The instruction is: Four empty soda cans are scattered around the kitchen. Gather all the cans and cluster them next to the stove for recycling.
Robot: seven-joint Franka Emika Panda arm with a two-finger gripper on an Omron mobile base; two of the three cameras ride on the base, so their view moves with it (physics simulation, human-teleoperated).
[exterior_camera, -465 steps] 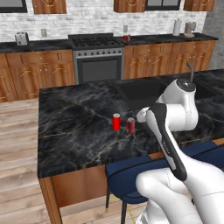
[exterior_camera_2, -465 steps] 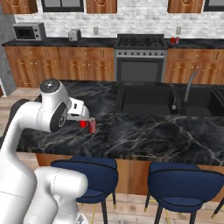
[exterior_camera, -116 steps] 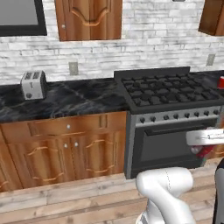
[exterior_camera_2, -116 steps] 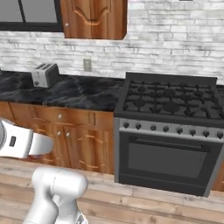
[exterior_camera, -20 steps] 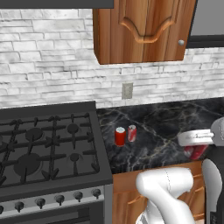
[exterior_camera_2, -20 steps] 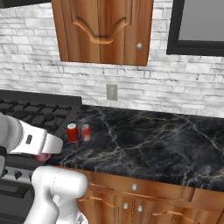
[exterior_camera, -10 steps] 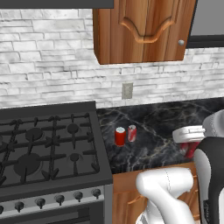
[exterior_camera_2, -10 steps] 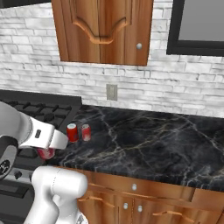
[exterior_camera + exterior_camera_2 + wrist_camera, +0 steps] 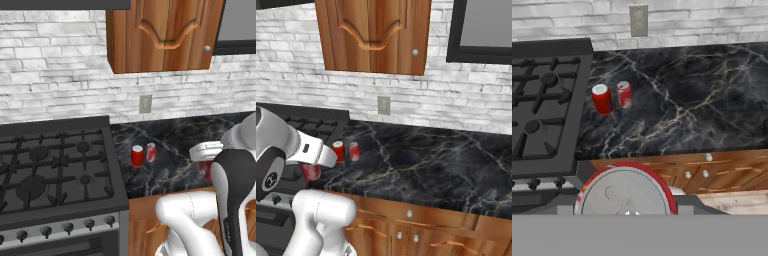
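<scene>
No legible text anywhere; markings on darker soda can (image 9: pixel 624 94) too small, unreadable.

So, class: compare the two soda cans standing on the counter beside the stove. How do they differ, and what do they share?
The left can is plain bright red; the right can is darker, with pale markings on its side. The left can stands nearer the stove; the right can sits a little further from it and slightly closer to the wall. Both stand upright on the black marble counter, close together, and both have silvery tops.

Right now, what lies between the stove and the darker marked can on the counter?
The plain bright red can stands between the stove and the darker marked can, seen in the hand view.
</scene>
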